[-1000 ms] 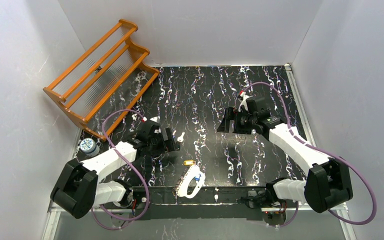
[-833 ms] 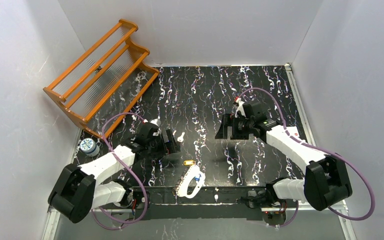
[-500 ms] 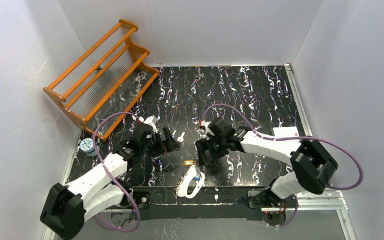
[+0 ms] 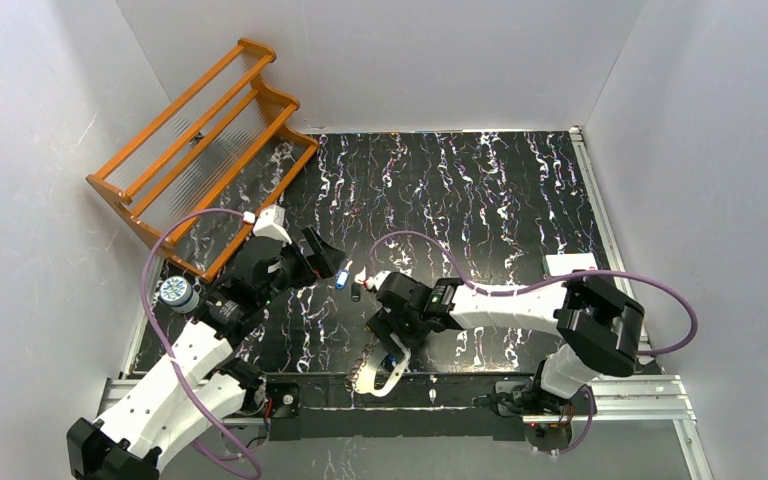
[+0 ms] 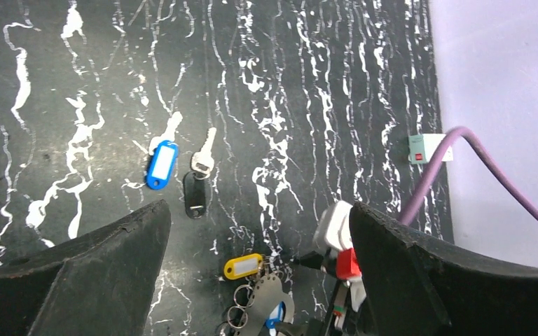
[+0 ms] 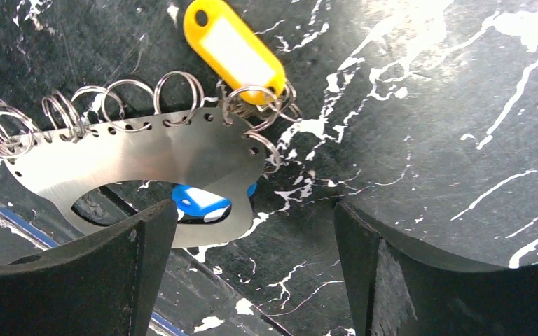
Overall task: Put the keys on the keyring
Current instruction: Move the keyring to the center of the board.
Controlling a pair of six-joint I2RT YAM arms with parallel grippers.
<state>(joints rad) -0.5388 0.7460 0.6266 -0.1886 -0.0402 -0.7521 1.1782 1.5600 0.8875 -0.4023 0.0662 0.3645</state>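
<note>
Keyring (image 6: 154, 157), a flat silvery-white oval metal loop edged with a row of small wire rings, lies at the lower middle of the overhead view, at the near edge of the black white-veined table (image 4: 500, 190). In the right wrist view it fills the upper left. A yellow plastic tag (image 6: 235, 52) touches the rings at its upper right; whether the tag is threaded on cannot be told. A blue tag (image 6: 199, 201) shows through the loop's opening, partly hidden by the metal. The right gripper (image 6: 253, 210) hangs directly over the loop's far end, jaws spread wide and holding nothing.

Just beyond, near the centre of the overhead view, the loose keys (image 5: 161, 164) lie close together on the table. One has a blue oblong label tag, and beside it is a silver key (image 5: 207, 148) with a black tag. The left gripper (image 5: 258, 210) is just left of them in the overhead view, raised, jaws wide and empty.

A small round tin (image 4: 175, 293) stands at the left edge. A small white box (image 4: 570, 265) lies at the right, and an orange wooden rack (image 4: 200, 150) stands in the upper left.
</note>
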